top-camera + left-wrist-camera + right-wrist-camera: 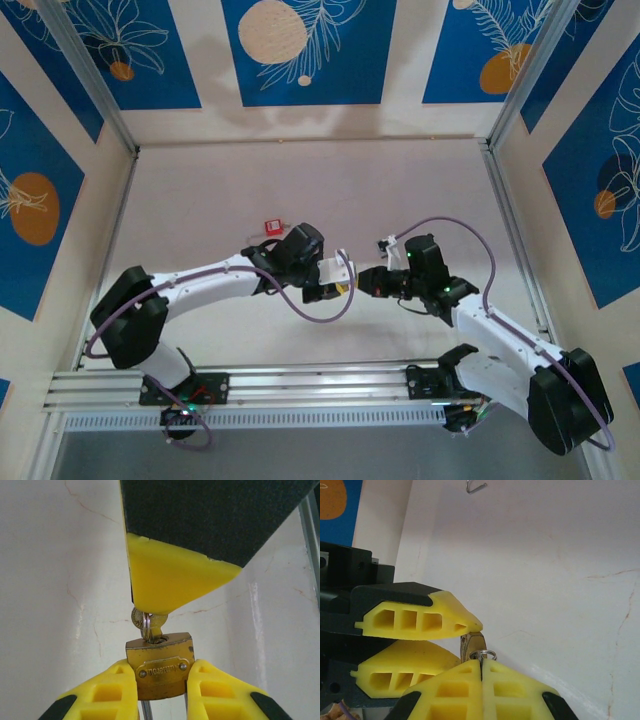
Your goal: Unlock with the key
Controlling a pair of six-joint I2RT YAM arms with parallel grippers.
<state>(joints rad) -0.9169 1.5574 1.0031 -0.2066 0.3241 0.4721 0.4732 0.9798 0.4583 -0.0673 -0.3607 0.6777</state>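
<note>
Left gripper (161,674) is clamping the padlock (160,652); right gripper (481,662) is pinching the key (156,626). We are seeing white table (400,180) stretching wide around them.

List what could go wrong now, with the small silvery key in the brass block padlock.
1. The right gripper pinches the small silvery key by its very fingertips; turning may make it slip out.
2. The left gripper holds the brass block padlock by its lower sides only, so the twist could spin the lock instead.

The key (156,626) sits in the padlock (160,652) inside the left claw (161,680).
</note>
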